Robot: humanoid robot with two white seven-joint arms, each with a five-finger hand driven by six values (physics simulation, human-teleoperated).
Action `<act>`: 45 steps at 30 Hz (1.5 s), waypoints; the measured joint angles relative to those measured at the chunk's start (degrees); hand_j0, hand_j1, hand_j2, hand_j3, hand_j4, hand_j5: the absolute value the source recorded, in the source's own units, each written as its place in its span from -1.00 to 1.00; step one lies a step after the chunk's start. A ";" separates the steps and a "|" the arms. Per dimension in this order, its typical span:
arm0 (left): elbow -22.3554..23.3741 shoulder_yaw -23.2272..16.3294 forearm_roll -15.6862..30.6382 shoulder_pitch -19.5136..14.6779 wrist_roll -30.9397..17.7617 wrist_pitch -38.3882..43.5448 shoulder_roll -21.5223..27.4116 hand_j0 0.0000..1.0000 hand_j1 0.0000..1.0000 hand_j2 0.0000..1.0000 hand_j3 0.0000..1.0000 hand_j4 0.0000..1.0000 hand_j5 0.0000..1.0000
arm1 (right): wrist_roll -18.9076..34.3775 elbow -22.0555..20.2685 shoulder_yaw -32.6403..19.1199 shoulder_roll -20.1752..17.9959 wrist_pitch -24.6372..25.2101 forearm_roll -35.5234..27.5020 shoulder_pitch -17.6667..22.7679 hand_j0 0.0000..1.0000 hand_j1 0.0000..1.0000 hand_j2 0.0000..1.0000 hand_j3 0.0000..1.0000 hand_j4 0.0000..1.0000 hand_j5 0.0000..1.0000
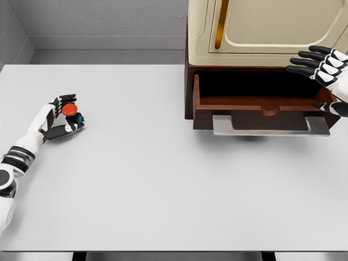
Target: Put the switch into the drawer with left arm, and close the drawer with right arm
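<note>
Far to the left of the open drawer, near the table's left edge, the left hand has its fingers curled around the switch, whose red button cap shows between thumb and forefinger with a bit of blue body below it. From the head view, the only one there is, I cannot tell whether the switch has left the tabletop or only sits pinched against it. The drawer stands pulled out from the dark wooden base of a cream-coloured cabinet, its cavity dark and apparently empty, a flat silver handle across its front. At the drawer's right end the right hand hovers with fingers spread and apart, holding nothing, the thumb low near the front corner. As I judge it, the step in hand is securing and carrying the switch. To do it well, the left hand should keep a firm wrap on the body rather than on the round cap, lift clear of the table first, travel right toward the drawer, rise over its front lip, and release low inside so the switch does not bounce out. The right hand would best stay clear of the opening until then.
</note>
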 measured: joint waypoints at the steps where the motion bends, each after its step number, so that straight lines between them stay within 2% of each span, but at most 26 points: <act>1: 0.03 -0.01 -0.16 0.00 0.07 -0.11 0.10 0.34 0.34 0.34 0.34 0.34 0.34 | -0.02 0.01 -0.01 0.06 0.00 -0.01 0.00 1.00 1.00 1.00 1.00 1.00 1.00; 7: 0.02 -0.17 -0.77 0.09 0.11 -0.55 0.31 0.20 0.20 0.20 0.20 0.20 0.20 | -0.15 0.14 -0.04 -1.13 0.00 -0.13 0.00 1.00 1.00 1.00 1.00 1.00 1.00; 8: 0.01 -0.19 -0.85 0.09 0.10 -0.60 0.32 0.13 0.13 0.13 0.13 0.13 0.13 | -0.20 0.16 -0.04 -1.47 0.00 -0.16 0.00 1.00 1.00 1.00 1.00 1.00 1.00; 9: 0.01 -0.19 -0.96 0.09 0.14 -0.61 0.34 -0.05 -0.05 -0.05 -0.05 -0.05 -0.05 | -0.26 0.22 -0.04 -1.71 0.00 -0.18 0.18 1.00 1.00 1.00 1.00 1.00 1.00; 10: -0.01 -0.20 -1.07 0.09 0.16 -0.61 0.35 -0.09 -0.09 -0.09 -0.09 -0.09 -0.09 | -0.34 0.29 -0.01 -2.03 0.00 -0.19 0.26 1.00 1.00 1.00 1.00 1.00 1.00; 19: -1.51 -0.09 -2.38 -0.70 0.34 -0.30 0.54 -0.10 -0.10 -0.10 -0.10 -0.10 -0.10 | -0.53 0.53 0.13 -3.97 0.00 -0.28 1.49 1.00 1.00 1.00 1.00 1.00 1.00; 32: -5.62 -0.10 -2.59 -0.70 0.20 -0.36 1.45 -0.22 -0.22 -0.22 -0.22 -0.22 -0.22 | -0.42 1.38 0.37 -4.03 0.00 -1.48 1.85 1.00 1.00 1.00 1.00 1.00 1.00; 36: -6.41 -0.10 -3.12 -0.79 -0.91 -0.45 3.89 -0.25 -0.25 -0.25 -0.25 -0.25 -0.25 | -0.27 1.66 0.18 -3.75 0.00 -1.56 1.76 1.00 1.00 1.00 1.00 1.00 1.00; 43: -6.78 0.27 -8.50 -1.67 -1.51 -3.77 5.66 -0.27 -0.27 -0.27 -0.27 -0.27 -0.27 | -0.16 1.93 0.06 -3.85 0.00 -1.55 1.76 1.00 1.00 1.00 1.00 1.00 1.00; 45: -6.99 1.35 -11.48 -1.58 -1.53 -4.45 5.71 -0.29 -0.29 -0.29 -0.29 -0.29 -0.29 | -0.12 1.95 0.05 -3.92 0.00 -1.55 1.76 1.00 1.00 1.00 1.00 1.00 1.00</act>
